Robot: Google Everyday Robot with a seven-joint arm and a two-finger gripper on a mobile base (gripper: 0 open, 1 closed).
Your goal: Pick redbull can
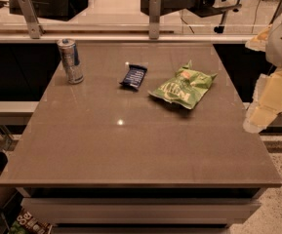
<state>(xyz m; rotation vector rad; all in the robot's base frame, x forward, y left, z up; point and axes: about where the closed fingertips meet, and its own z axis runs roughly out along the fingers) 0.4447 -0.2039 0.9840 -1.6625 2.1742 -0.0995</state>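
The redbull can point(70, 61) is slim, silver and blue, and stands upright at the far left corner of the brown table point(130, 150). My gripper point(255, 122) is a cream-coloured part at the right edge of the camera view. It hangs off the table's right side, points down and to the left, and is far from the can. It holds nothing that I can see.
A dark-blue snack bar point(133, 77) lies flat near the far middle. A crinkled green chip bag point(183, 87) lies to its right. A glass barrier with metal posts point(154, 16) runs along the far edge. Office chairs and desks stand beyond it.
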